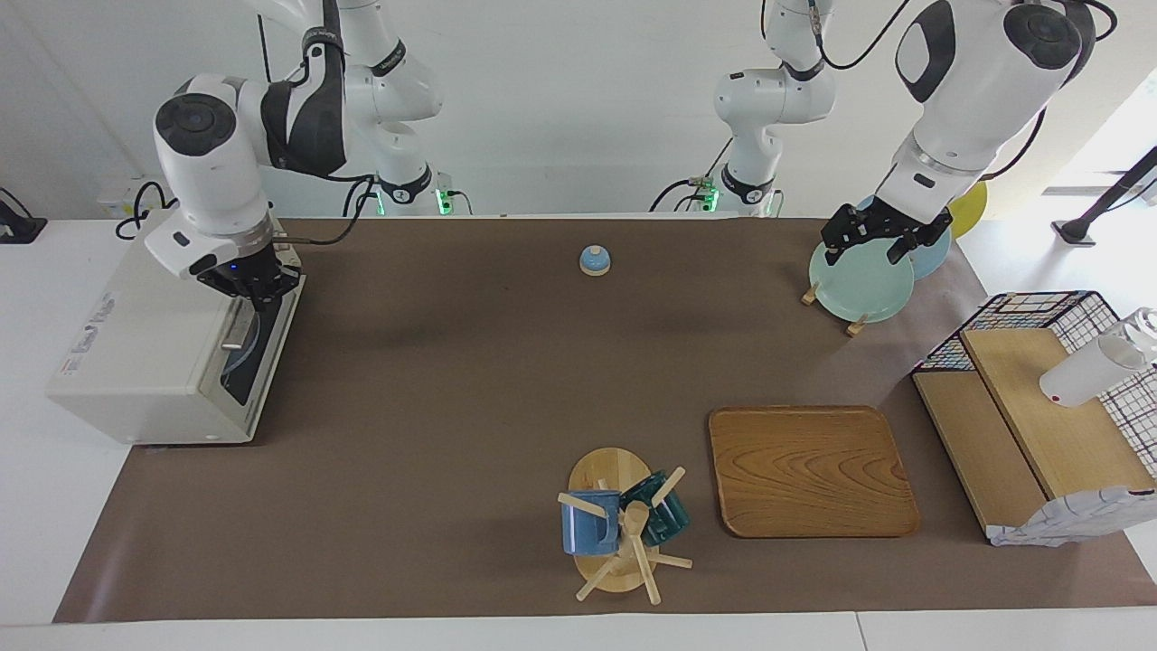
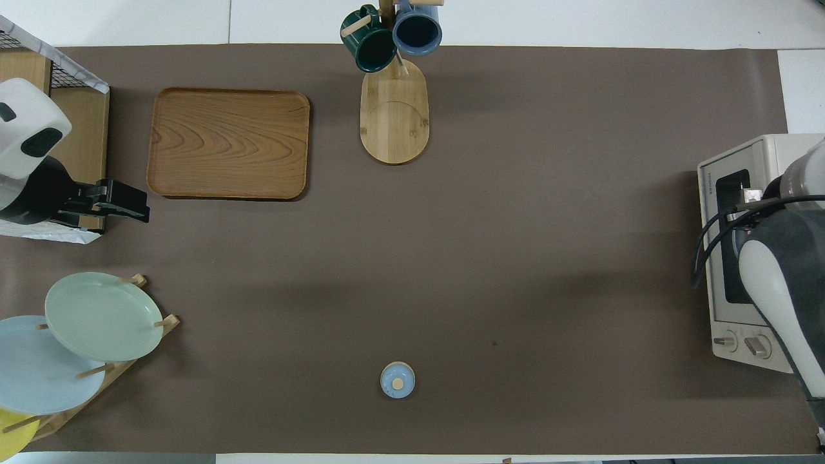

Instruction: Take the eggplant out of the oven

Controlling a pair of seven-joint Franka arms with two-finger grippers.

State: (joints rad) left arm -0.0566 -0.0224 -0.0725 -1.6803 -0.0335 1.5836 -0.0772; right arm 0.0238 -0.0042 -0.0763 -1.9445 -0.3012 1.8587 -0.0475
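The oven sits at the right arm's end of the table. Its dark glass door is shut. The eggplant cannot be seen. If it is in the oven, it is hidden by the dark glass, where only something pale and round shows.

The right gripper is down at the top edge of the door, right at the metal handle. Its fingers are pressed together. It looks like they are pinching the handle, but the gripper's body hides the tips, so that is a guess. In the overhead view the right arm covers part of the door.

The left gripper hangs near the wooden tray at the other end of the table. Its fingers are spread and hold nothing. This arm waits.

The job has barely begun. The door must come down first.

What could go wrong:
- The fingers may be shut beside the handle and not on it. Then the pull gets nothing and the door stays closed.
- The grip sits near one end of the handle. A pull there could slip off.
- A hard pull could drag the whole oven across the brown mat, because nothing holds it down.
- The door swings down in a curve. A straight pull could fight it.
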